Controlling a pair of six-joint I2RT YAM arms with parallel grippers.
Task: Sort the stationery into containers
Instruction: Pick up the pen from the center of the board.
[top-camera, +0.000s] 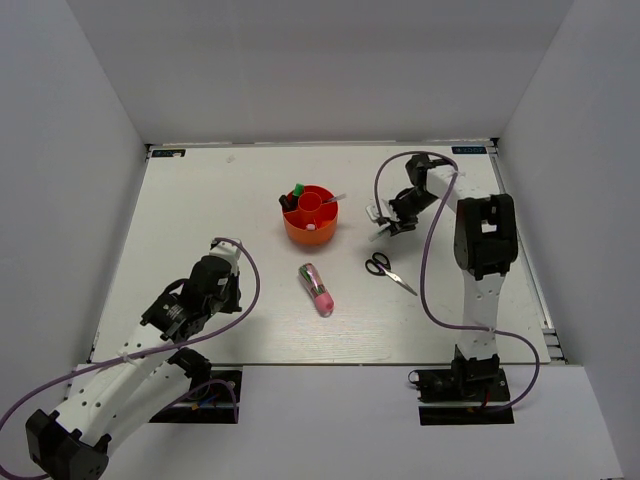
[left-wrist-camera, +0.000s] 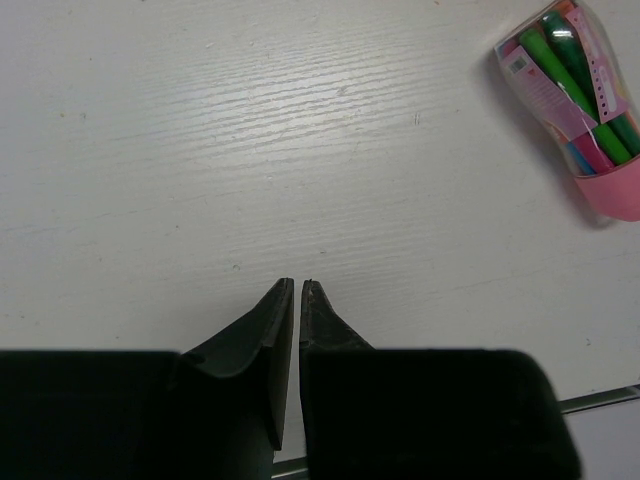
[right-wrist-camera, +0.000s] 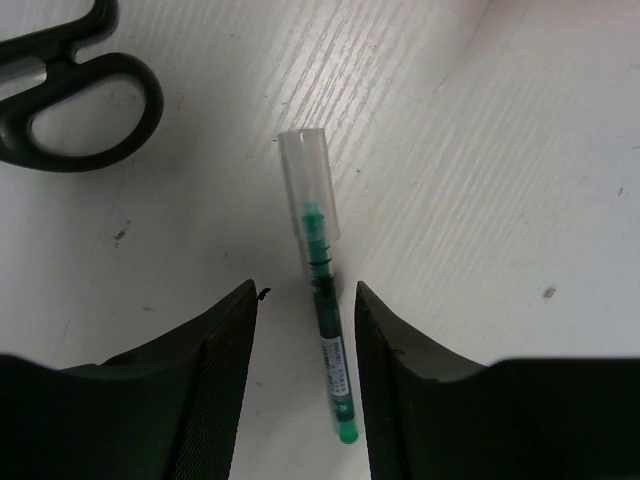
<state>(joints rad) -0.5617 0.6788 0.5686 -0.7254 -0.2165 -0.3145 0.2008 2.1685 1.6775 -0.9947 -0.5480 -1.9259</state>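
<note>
Right wrist: thin clear pen (right-wrist-camera: 312, 200) lies inside spread tool (right-wrist-camera: 305, 292), cap away.

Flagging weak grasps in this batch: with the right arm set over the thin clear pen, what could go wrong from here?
1. The thin clear pen lies slanted between the open right fingers, not gripped. Slim and round, it may roll or pivot out as they close.
2. The scissors lie close by and could get nudged.
3. The organiser already holds items, so the drop may snag.
</note>
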